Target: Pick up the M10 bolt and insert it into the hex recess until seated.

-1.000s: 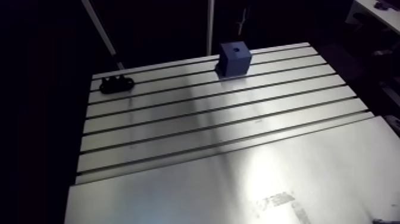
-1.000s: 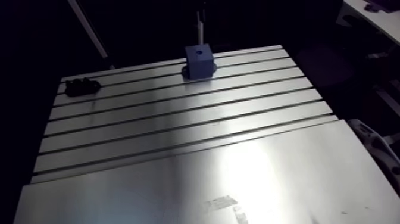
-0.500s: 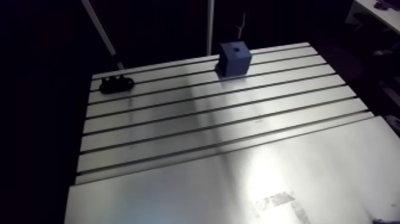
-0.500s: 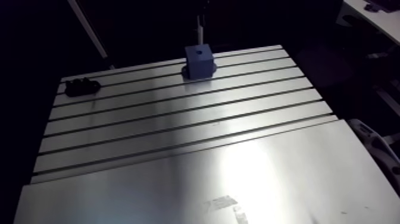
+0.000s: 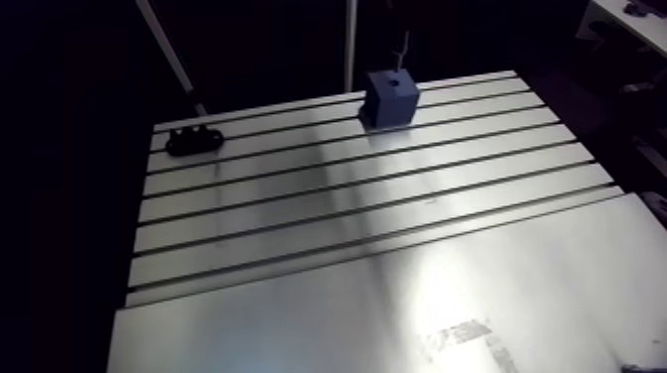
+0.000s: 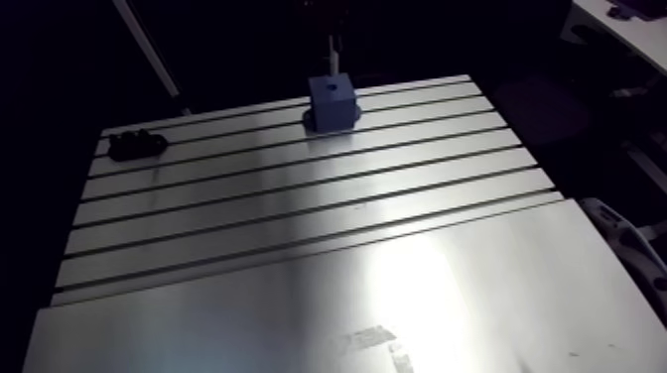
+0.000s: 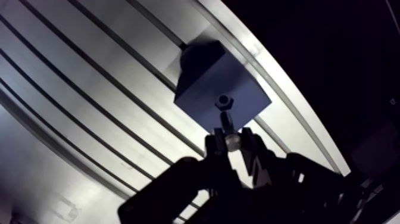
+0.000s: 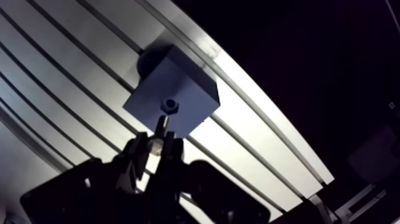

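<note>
A blue block point(image 5: 392, 97) stands near the far edge of the slotted table point(image 5: 328, 213). Its top face carries a small hex recess point(image 7: 224, 102). In the wrist view my gripper point(image 7: 230, 143) is shut on the M10 bolt point(image 7: 225, 126), the head pinched between the fingertips point(image 7: 212, 148) and the shank pointing at the recess. The shank's tip hangs just short of the recess, slightly apart from it. In the arm view the bolt point(image 5: 402, 47) shows as a thin pale rod right above the block; the gripper above it is lost in the dark.
A small black fixture point(image 5: 194, 140) lies at the far left corner of the table. A smooth plate point(image 5: 397, 317) covers the near part of the table. The table's far edge point(image 7: 280, 101) runs close behind the block.
The bolt has come down toward the top of the blue block. Block, black fixture and camera have stayed put.
</note>
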{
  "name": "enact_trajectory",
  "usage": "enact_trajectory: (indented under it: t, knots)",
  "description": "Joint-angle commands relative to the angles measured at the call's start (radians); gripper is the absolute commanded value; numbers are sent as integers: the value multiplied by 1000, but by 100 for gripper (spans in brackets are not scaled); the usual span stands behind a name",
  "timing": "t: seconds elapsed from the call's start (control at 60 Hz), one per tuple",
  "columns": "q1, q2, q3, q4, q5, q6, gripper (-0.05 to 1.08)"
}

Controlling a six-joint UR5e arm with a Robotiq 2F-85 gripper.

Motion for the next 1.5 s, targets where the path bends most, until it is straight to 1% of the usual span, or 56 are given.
enact_trajectory:
  t: [0.017,0.2,0.517,1.167,1.5]
  knots:
    - [-1,1,7,-5,-1,3,101]
    - [-2,12,12,-13,-1,2,100]
    - [-7,12,23,-27,-1,3,100]
    - [-5,12,18,-28,0,4,100]
    - [-4,15,20,-46,2,6,100]
